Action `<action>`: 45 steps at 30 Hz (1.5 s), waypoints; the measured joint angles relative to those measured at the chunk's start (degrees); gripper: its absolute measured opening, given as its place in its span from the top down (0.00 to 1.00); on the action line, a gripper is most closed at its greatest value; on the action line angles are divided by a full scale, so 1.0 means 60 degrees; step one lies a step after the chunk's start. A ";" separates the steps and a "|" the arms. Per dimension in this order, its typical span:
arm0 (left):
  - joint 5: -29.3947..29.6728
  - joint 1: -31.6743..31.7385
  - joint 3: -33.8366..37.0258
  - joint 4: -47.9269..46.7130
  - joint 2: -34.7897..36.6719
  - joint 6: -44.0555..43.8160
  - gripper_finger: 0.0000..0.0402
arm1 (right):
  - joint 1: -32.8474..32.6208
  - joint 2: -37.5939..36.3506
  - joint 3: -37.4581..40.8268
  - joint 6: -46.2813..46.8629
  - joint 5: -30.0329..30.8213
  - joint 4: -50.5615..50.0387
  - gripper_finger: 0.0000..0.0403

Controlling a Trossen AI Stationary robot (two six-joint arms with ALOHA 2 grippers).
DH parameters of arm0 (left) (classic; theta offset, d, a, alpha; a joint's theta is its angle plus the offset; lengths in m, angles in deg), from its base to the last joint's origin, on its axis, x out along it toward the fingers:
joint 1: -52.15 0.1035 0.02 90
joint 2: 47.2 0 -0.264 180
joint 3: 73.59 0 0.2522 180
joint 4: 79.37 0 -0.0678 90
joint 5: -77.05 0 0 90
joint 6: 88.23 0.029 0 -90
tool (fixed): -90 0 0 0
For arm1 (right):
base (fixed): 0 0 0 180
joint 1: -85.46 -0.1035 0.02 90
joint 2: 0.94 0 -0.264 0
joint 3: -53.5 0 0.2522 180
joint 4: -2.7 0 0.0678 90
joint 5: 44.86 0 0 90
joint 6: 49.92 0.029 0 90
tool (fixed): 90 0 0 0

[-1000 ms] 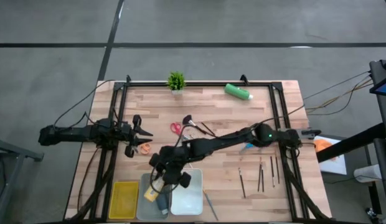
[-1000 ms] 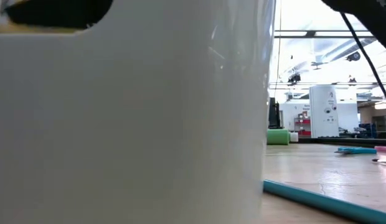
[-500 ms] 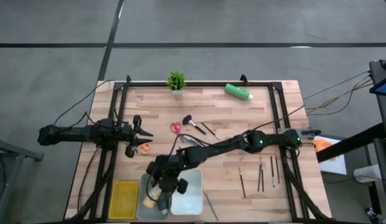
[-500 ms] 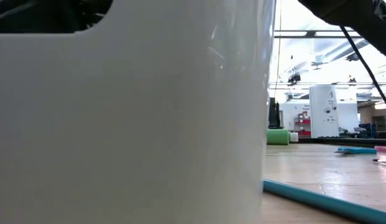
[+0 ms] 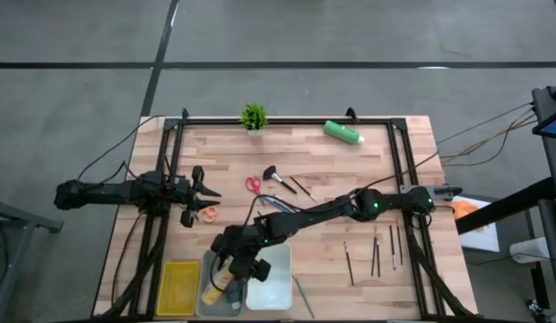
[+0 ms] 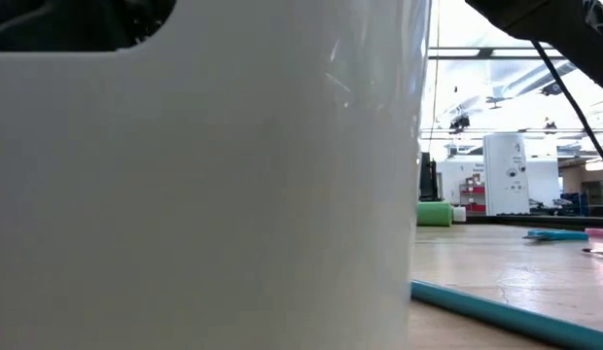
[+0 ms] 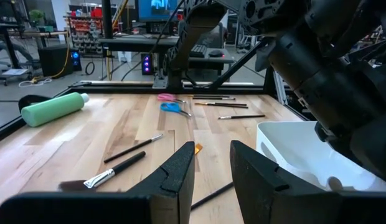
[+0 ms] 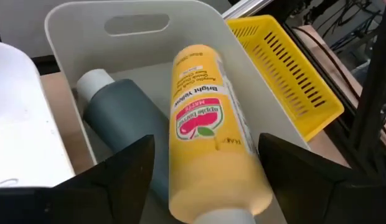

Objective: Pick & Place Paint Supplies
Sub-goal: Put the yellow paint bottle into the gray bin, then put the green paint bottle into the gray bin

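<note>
A yellow paint bottle [image 8: 208, 124] lies slanted in the grey tray [image 8: 75, 15], its side leaning on a grey-blue bottle [image 8: 121, 118]. In the high view the yellow bottle [image 5: 212, 289] and the grey-blue bottle [image 5: 235, 298] lie in the grey tray [image 5: 203, 309] near the front edge. My right gripper [image 8: 205, 149] is open over this tray [image 5: 230, 274], its fingers on either side of the yellow bottle's cap end. My left gripper [image 5: 209, 193] waits open at the table's left, over bare wood [image 7: 211, 155]. My right gripper comes at the yellow bottle from above, slanting, its fingers across the bottle's cap end [image 8: 224, 199]. One finger [image 8: 127, 165] stands apart from the bottle. Whether the other finger [image 8: 286, 165] touches it, I cannot tell.
A yellow tray [image 5: 178, 287] and a white tray [image 5: 273, 285] flank the grey one. Orange scissors [image 5: 206, 213], red scissors [image 5: 252, 184], brushes [image 5: 280, 177], pencils [image 5: 377, 251], a green bottle [image 5: 343, 132], a teal brush [image 5: 300, 296] and a plant [image 5: 253, 117] are on the table.
My right gripper has gone down and toward the table's near edge, into the grey tray, with the yellow bottle. The bottle has tipped and now lies slanted in the tray against the grey-blue bottle.
</note>
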 joint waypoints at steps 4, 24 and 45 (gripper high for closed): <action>0.0002 0.0000 -0.0001 0.0004 0.0000 -0.0002 0.74 | -0.0004 -0.0082 -0.0083 0.0010 0.0007 0.0078 0.29; -0.0001 0.0000 -0.0001 0.0003 0.0000 0.0001 0.74 | 0.0511 -0.1610 -0.0169 0.1991 0.0539 -0.0475 0.29; -0.0001 0.0000 -0.0001 0.0003 0.0000 -0.0001 0.74 | 0.1348 -0.3133 -0.0160 0.5707 0.4003 -0.5209 0.29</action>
